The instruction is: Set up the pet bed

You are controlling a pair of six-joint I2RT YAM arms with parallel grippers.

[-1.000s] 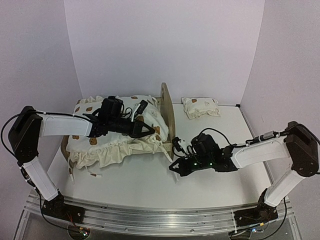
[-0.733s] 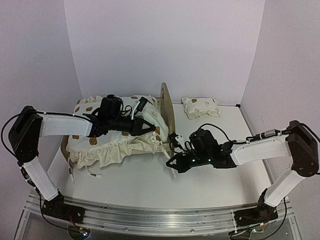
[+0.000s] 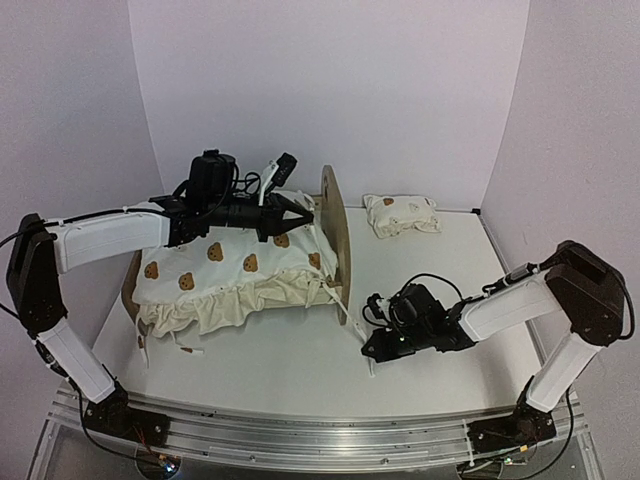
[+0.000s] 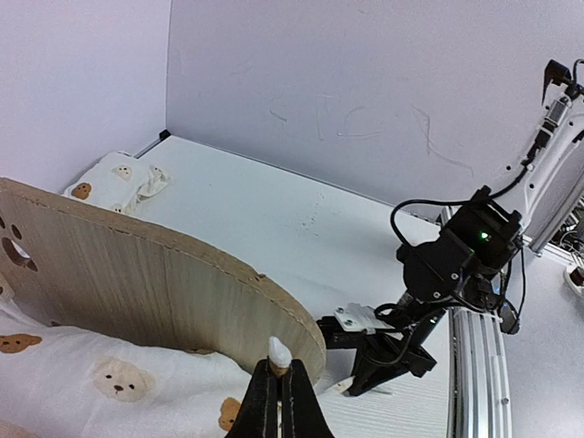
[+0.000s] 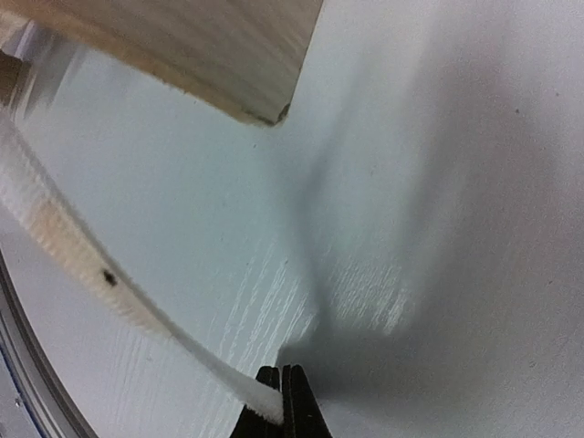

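The pet bed (image 3: 337,232) stands left of centre, its light-wood headboard (image 4: 155,274) upright. Cream bear-print bedding (image 3: 230,280) is heaped over its base. My left gripper (image 3: 305,212) hovers by the headboard's top edge, shut (image 4: 278,365) on a small white-and-brown tip of the bedding. My right gripper (image 3: 368,352) lies low on the table just right of the headboard's near corner. It is shut (image 5: 281,376) on a white tie strap (image 5: 119,292) that runs back toward the bed.
A small bear-print pillow (image 3: 400,214) lies on the table right of the headboard, near the back wall. White walls close in the table on three sides. The right arm (image 4: 456,260) stretches along the table's near side.
My left gripper shut on the bedding's tip and rose from the bedding to the headboard's top. My right gripper slid right and nearer, still holding the strap.
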